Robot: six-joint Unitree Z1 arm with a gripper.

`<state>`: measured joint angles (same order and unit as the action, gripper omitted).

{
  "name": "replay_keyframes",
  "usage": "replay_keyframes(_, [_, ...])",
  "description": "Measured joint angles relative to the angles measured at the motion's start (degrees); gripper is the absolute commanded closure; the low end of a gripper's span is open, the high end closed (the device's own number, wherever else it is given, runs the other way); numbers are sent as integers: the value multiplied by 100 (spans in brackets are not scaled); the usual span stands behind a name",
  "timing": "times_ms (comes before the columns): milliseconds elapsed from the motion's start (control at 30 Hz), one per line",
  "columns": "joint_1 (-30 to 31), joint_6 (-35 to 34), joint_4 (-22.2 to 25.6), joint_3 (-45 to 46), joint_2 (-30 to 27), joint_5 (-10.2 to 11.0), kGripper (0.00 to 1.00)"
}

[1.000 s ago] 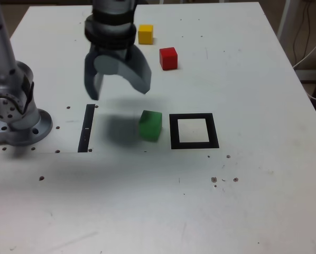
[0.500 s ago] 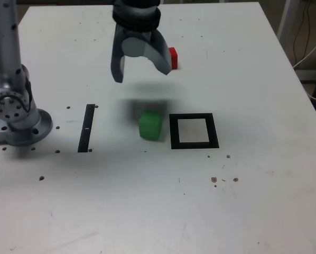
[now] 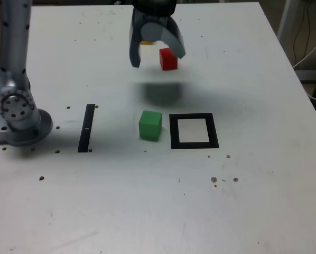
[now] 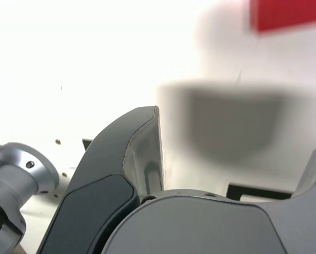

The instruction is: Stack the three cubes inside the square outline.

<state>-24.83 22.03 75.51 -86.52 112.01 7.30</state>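
My gripper hangs open above the far part of the table, with nothing between its jaws. The red cube shows just behind its finger on the exterior view's right. Only a sliver of the yellow cube peeks out behind the gripper. The green cube rests nearer, just left of the square outline in the exterior view. In the wrist view the red cube lies ahead of the open gripper, and a corner of the square outline shows.
A thin black strip lies left of the green cube in the exterior view, and the arm's grey base stands at the table's left edge. Small dark specks dot the white table. Cables hang beyond the right edge.
The open gripper has swung from over the strip and green cube toward the far right in the exterior view, reaching the red and yellow cubes. The yellow cube is now mostly covered. No cube moved.
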Motion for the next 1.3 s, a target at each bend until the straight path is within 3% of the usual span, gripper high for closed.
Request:
replay_keyframes(533, [-794, 472, 462, -1310, 931, 8, 1])
replay_keyframes(1100, [-1004, 563, 543, -1715, 1647, -63, 1])
replay_keyframes(1300, [-1008, 565, 536, -1786, 1827, -105, 6])
